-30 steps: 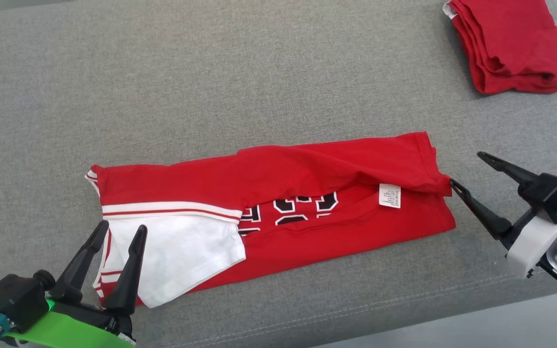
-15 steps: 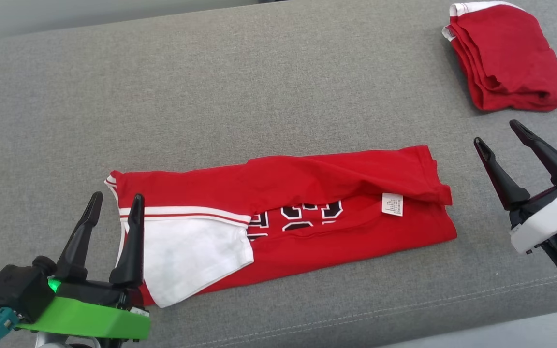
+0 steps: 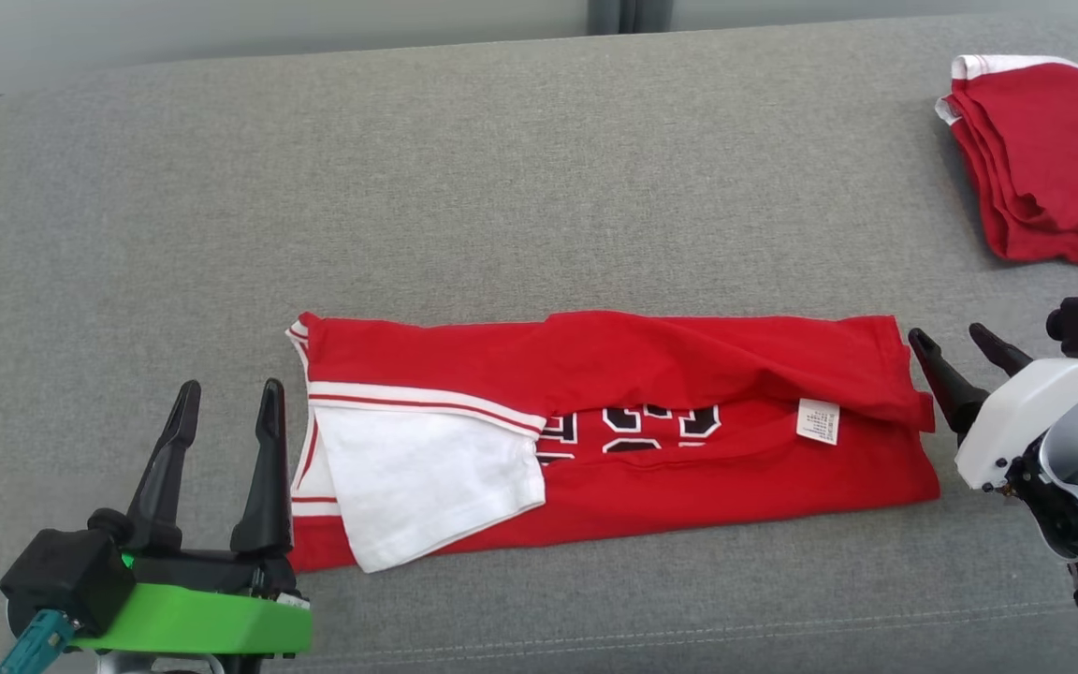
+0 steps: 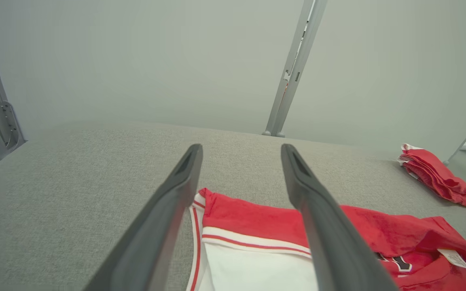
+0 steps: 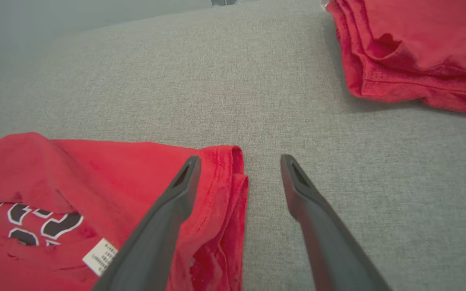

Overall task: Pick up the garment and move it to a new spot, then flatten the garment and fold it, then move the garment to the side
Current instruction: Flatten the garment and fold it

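Head view — garment (image 3: 689, 365) looks soft, light, limp. Left gripper (image 3: 231, 386), right gripper (image 3: 946, 330) both spread, empty — likely best pinching layered hems each end.

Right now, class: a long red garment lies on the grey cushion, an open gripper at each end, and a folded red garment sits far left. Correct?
No: the head view shows the folded red garment far right, not far left. The long red garment does lie on the grey cushion, with the left gripper and right gripper open at its ends.
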Robot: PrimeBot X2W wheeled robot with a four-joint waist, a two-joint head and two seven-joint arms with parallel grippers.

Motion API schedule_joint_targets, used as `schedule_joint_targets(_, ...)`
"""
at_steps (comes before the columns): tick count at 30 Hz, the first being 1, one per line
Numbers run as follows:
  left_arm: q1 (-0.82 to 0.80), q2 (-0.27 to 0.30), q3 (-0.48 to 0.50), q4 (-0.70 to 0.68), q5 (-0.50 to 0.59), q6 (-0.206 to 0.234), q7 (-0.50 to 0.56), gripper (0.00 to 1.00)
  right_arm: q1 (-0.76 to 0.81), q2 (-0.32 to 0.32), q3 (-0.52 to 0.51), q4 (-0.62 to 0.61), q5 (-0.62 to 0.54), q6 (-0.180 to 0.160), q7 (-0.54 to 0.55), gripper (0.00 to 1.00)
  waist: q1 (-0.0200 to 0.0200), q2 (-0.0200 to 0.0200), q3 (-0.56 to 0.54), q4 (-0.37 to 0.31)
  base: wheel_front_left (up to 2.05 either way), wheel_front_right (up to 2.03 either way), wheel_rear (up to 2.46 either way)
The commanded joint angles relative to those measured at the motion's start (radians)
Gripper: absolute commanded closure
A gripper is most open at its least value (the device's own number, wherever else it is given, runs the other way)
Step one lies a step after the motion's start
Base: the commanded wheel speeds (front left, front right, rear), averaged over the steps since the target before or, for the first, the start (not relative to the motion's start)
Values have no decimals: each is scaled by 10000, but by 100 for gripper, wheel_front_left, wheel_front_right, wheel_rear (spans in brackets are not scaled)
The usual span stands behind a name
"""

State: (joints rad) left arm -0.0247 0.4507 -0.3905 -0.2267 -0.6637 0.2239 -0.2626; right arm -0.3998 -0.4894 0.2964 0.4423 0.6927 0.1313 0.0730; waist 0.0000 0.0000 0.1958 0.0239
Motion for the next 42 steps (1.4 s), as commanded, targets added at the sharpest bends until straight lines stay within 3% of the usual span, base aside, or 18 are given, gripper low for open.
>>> schedule_joint_targets(1, 164, -111, 48, 6, 109, -35, -23, 0, -116, 55, -108, 150, 100, -11, 183, 0, 0, 0, -116, 271, 0, 0, 0)
schedule_joint_targets(11, 432, -587, 255, 276, 351, -423, -23, 0, 299, 559, -774, 1274, -36, -11, 1673, 0, 0, 0, -270, 807, 0, 0, 0)
schedule_joint_targets(22, 719, -798, 505, 311, 494, -624, -24, 0, 1195, 1204, -829, 1218, -58, -5, 2146, 0, 0, 0, -393, 930, 0, 0, 0)
schedule_joint_targets(23, 735, -807, 516, 319, 505, -639, -24, 0, 1221, 1260, -795, 1198, -109, -3, 2135, 5, 0, 0, -398, 926, 0, 0, 0)
schedule_joint_targets(24, 739, -815, 524, 330, 518, -655, -24, 0, 1219, 1290, -755, 1173, -159, -3, 2082, 50, 0, 0, -403, 923, 0, 0, 0)
schedule_joint_targets(26, 739, -831, 529, 342, 524, -683, -24, 0, 1154, 1306, -716, 1174, -364, -3, 1909, 70, 0, 0, -409, 919, 0, 0, 0)
schedule_joint_targets(28, 759, -839, 547, 359, 546, -712, -24, 0, 1023, 1397, -778, 1309, -511, -5, 1693, 100, 0, 0, -422, 913, 0, 0, 0)
schedule_joint_targets(37, 872, -814, 620, 364, 529, -727, -24, 0, 294, 1734, -1436, 1747, 238, -6, 1281, 100, 0, 0, -440, 743, 0, 0, 0)
schedule_joint_targets(42, 899, -838, 596, 306, 494, -739, -24, 0, -18, 1464, -1776, 1604, 875, -8, 1553, 100, 0, 0, -393, 495, 0, 0, 0)
